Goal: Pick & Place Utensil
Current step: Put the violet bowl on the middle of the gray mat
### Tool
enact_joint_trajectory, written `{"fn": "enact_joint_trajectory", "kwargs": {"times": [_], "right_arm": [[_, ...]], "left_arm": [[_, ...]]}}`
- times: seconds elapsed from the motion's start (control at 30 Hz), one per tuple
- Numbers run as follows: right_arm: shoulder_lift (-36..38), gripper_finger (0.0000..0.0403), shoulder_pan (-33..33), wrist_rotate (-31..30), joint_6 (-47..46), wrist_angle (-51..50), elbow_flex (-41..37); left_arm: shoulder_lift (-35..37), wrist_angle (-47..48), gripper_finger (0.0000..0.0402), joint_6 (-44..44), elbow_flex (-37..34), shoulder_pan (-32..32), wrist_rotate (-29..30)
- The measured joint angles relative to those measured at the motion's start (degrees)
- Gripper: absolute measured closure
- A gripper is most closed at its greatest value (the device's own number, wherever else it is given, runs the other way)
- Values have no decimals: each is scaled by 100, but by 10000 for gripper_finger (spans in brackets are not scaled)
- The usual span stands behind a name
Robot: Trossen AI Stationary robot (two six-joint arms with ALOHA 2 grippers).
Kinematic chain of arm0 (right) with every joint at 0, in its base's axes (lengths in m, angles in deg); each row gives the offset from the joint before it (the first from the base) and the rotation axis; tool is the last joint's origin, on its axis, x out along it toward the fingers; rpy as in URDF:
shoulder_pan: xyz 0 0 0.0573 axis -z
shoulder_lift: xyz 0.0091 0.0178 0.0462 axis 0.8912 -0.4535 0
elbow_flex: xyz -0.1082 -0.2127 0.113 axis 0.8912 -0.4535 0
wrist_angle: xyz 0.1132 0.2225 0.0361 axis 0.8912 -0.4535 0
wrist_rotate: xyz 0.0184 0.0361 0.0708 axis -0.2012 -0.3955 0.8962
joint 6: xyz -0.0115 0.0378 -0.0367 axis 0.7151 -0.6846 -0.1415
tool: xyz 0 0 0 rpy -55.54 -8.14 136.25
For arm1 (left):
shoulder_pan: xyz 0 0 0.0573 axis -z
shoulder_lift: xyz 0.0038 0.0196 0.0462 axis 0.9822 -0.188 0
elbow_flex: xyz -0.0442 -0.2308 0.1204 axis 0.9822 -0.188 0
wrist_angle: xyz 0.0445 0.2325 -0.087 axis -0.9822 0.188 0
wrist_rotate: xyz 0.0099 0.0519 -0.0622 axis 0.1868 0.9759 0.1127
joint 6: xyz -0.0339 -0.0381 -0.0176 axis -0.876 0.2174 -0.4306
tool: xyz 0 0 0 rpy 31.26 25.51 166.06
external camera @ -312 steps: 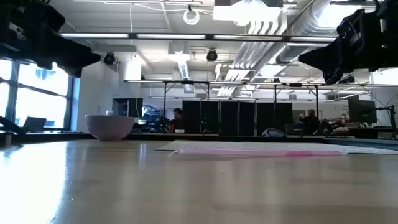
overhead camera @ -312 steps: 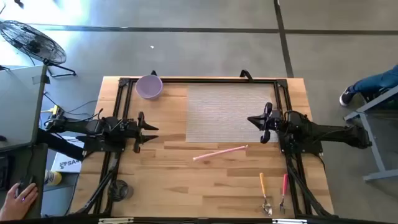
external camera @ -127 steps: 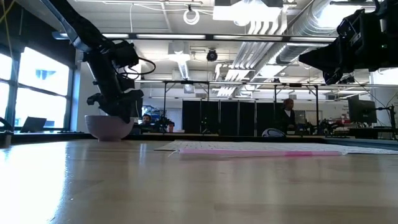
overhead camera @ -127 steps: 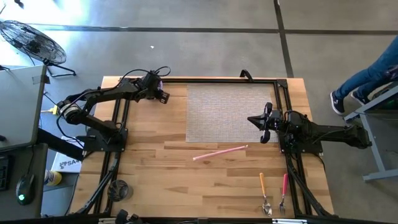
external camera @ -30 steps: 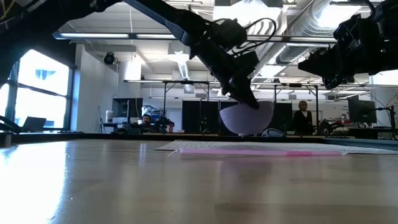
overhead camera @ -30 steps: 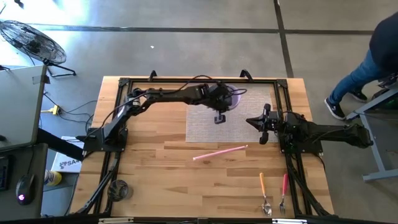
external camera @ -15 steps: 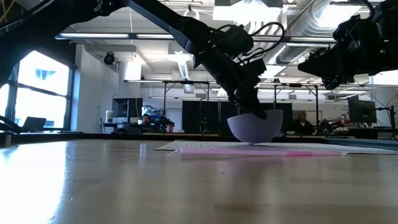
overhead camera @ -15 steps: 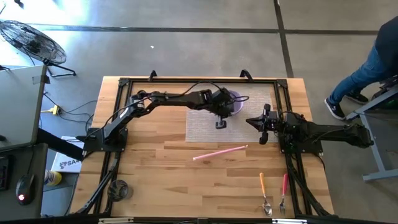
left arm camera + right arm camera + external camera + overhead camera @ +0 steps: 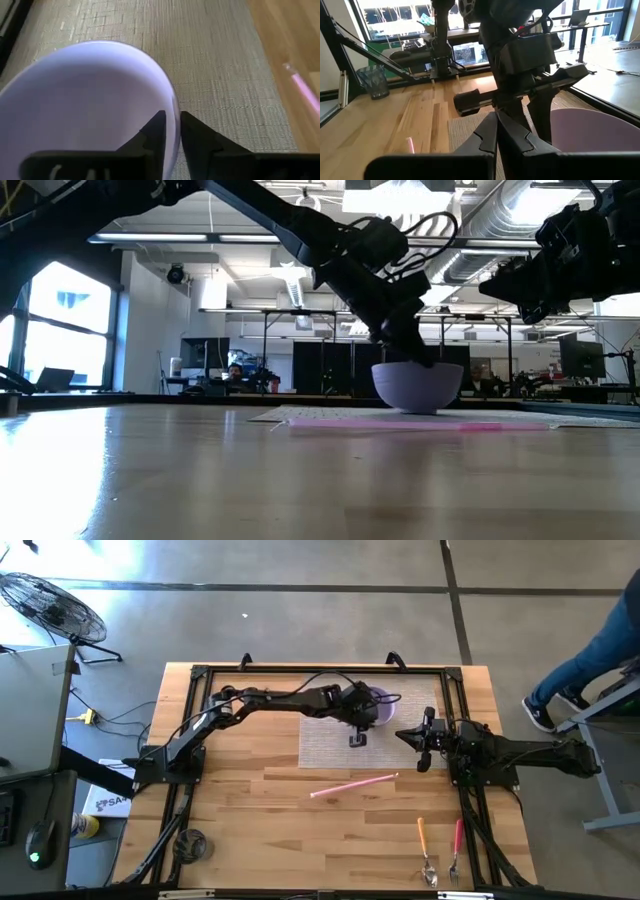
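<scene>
A lavender bowl [image 9: 376,705] stands on the grey woven placemat [image 9: 325,745] at the table's far middle; the low view shows the bowl [image 9: 417,387] level on its base. My left gripper [image 9: 358,720] reaches across from the left and is shut on the bowl's rim. A long pink stick [image 9: 353,785] lies on the wood just near of the mat. An orange-handled spoon [image 9: 424,848] and a pink-handled fork [image 9: 456,846] lie at the near right edge. My right gripper [image 9: 420,737] hovers shut above the mat's right edge, touching nothing. My left gripper [image 9: 172,125] pinches the bowl's rim [image 9: 173,109] on its near-left side, with one finger [image 9: 154,131] inside the bowl and the other finger [image 9: 194,134] outside the wall. The fingers come slanting down from above and the left. The bowl sits upright, its base on the placemat.
Black frame rails [image 9: 190,720] run along the table's left, right and far sides. Bare wood lies left of and near the mat. A fan [image 9: 50,605] stands on the floor beyond the far left corner, and a person's legs [image 9: 590,660] show off to the right.
My left gripper has come down and slightly toward the near edge, still shut on the bowl's rim. The bowl, lifted and tilted above the mat a second ago, now stands level on the placemat.
</scene>
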Motion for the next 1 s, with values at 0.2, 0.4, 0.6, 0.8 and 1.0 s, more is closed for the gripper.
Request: {"fn": "enact_joint_trajectory", "kwargs": {"times": [0.2, 0.4, 0.6, 0.8, 1.0], "right_arm": [[0, 399, -1, 0, 0, 0, -1], [0, 401, -2, 0, 0, 0, -1], [0, 398, 0, 0, 0, 2, 0], [0, 402, -1, 0, 1, 1, -2], [0, 399, 0, 0, 2, 0, -2]], "left_arm": [[0, -33, 278, -202, 0, -9, 120], [530, 181, 231, -94, -8, -43, 207], [1148, 979, 225, -9, -3, -300, 149], [1187, 1678, 225, -8, -181, -670, -72], [1179, 689, 224, -244, -1116, -1020, -669]]}}
